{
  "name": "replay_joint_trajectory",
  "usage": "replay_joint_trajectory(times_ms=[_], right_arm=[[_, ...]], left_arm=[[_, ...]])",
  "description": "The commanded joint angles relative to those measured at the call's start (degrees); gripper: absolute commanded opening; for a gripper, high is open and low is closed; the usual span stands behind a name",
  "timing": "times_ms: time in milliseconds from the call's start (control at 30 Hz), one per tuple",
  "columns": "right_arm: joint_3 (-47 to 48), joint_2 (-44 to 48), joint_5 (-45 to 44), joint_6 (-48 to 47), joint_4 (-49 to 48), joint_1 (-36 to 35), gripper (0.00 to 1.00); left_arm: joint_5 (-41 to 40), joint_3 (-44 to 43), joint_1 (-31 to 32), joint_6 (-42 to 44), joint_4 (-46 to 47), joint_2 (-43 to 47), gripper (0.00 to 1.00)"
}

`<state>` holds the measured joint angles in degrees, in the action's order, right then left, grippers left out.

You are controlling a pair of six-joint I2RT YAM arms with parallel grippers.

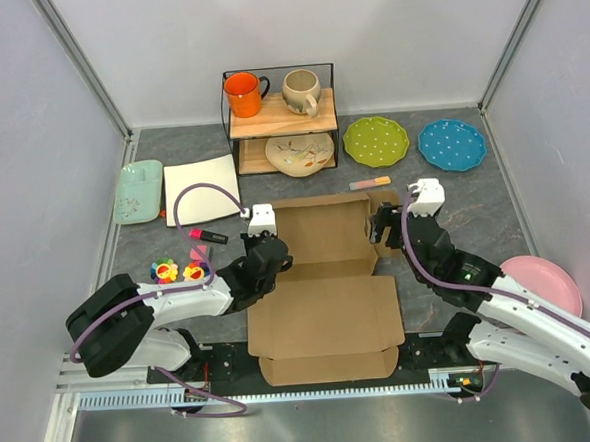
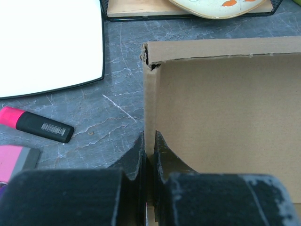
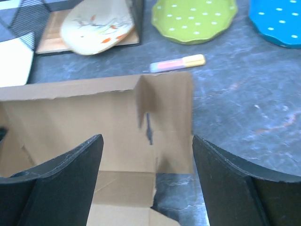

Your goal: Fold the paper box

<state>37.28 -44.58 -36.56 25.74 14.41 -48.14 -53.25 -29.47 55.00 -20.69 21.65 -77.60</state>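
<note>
Brown cardboard box [image 1: 324, 279] lies mid-table [image 1: 474, 195], lid flat toward 6 o'clock. My left gripper [image 2: 149, 141] is clamped on the 9 o'clock wall, evidently to keep it upright. My right gripper [image 3: 147, 141] gapes around the 3 o'clock flap, gripping nothing.

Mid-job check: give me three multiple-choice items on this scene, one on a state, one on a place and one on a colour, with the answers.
1. How is the left tool?
A) open, gripping nothing
B) shut on the left wall of the paper box
C) out of view

2. Where does the orange mug stand?
A) on the top shelf of the rack
B) inside the paper box
C) on the rack's lower shelf

3. What colour is the dotted plate nearest the rack?
A) red
B) black
C) green

Answers:
1 B: its fingers pinch the upright cardboard wall.
2 A: it sits on the upper board.
3 C: it is green with pale dots.
</note>
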Motion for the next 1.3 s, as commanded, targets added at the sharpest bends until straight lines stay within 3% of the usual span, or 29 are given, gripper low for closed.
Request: replay_joint_trajectory(times_ms=[0, 133, 400, 567, 633, 833, 1033, 1267], right_arm=[[1.22, -4.71, -7.92, 1.86, 6.94, 1.64, 0.82], [0.08, -9.47, -5.99, 2.74, 5.11, 3.93, 0.75], [-1.68, -15.35, -2.82, 2.04, 0.62, 8.76, 0.71], [-2.73, -18.52, -0.45, 0.98, -2.81, 10.43, 0.56], [-3.43, -17.57, 1.30, 0.72, -4.21, 10.44, 0.45], [-5.37, -8.52, 7.19, 0.63, -8.00, 10.43, 0.27], [-5.46, -6.31, 14.05, 3.35, -8.43, 10.43, 0.16], [-7.48, -5.70, 18.88, 3.89, -10.45, 10.43, 0.11]], left_arm=[[-0.36, 0.73, 0.10, 1.79, 1.55, 0.34, 0.02], [0.87, 0.73, 0.10, 1.35, 1.55, 1.40, 0.02], [1.93, 1.87, 0.11, 2.76, 3.22, 3.16, 0.02], [2.89, 2.84, 0.19, 3.20, 5.59, 3.16, 0.02], [3.16, 2.76, 0.19, 3.46, 6.12, 3.07, 0.02], [3.07, 4.25, 0.19, 5.65, 11.29, 2.46, 0.02], [3.95, 5.74, 0.28, 7.68, 15.26, 1.05, 0.02], [4.47, 8.03, 0.98, 10.49, 21.41, 0.26, 0.02]])
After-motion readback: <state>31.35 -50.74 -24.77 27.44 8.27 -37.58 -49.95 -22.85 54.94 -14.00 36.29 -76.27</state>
